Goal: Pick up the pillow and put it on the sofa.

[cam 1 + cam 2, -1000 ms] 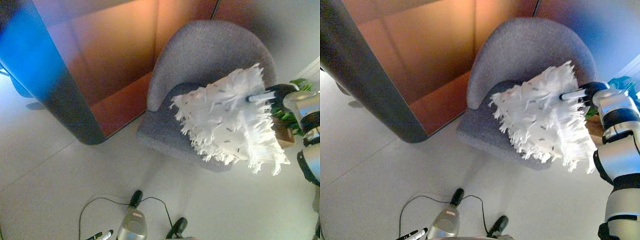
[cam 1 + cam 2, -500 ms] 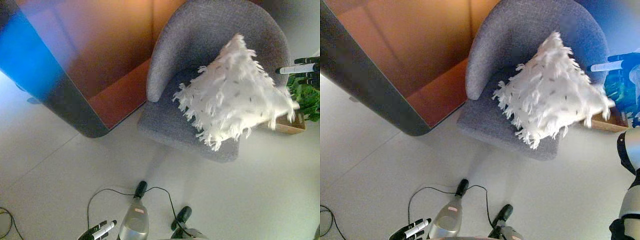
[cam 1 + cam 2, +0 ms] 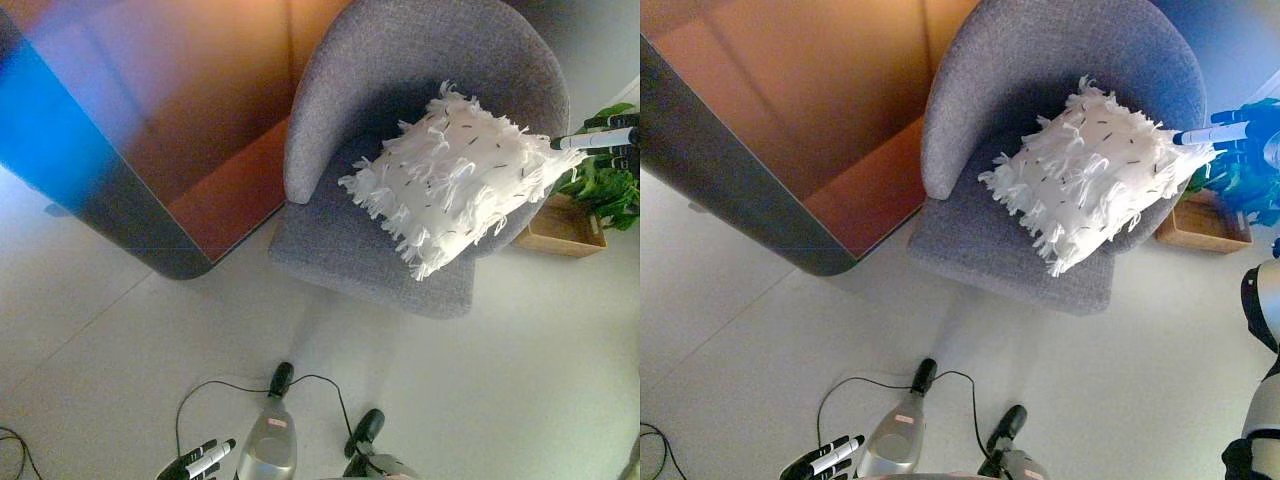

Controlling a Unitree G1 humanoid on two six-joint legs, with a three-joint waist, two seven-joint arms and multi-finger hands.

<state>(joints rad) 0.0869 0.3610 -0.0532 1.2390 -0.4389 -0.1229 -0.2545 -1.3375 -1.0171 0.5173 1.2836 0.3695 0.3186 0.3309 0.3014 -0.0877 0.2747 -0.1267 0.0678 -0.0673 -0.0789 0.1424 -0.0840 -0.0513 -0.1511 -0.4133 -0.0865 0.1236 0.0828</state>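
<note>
A white fringed pillow (image 3: 450, 190) lies on the seat of a grey round-backed sofa chair (image 3: 400, 70), leaning against its right side. My right hand (image 3: 605, 140) is at the right edge, just beside the pillow's right corner, with its fingers straight and open and holding nothing. My left hand (image 3: 195, 462) hangs low at the bottom left, fingers relaxed, empty. The pillow also shows in the right eye view (image 3: 1085, 180).
A large orange-brown cabinet with a dark rounded edge (image 3: 130, 220) stands left of the chair. A green plant in a wooden box (image 3: 570, 225) sits on the floor to the chair's right. The floor (image 3: 500, 380) is pale.
My right hand let go of the pillow and drew back to the right. The pillow dropped and settled on the chair seat. The camera shifted slightly.
</note>
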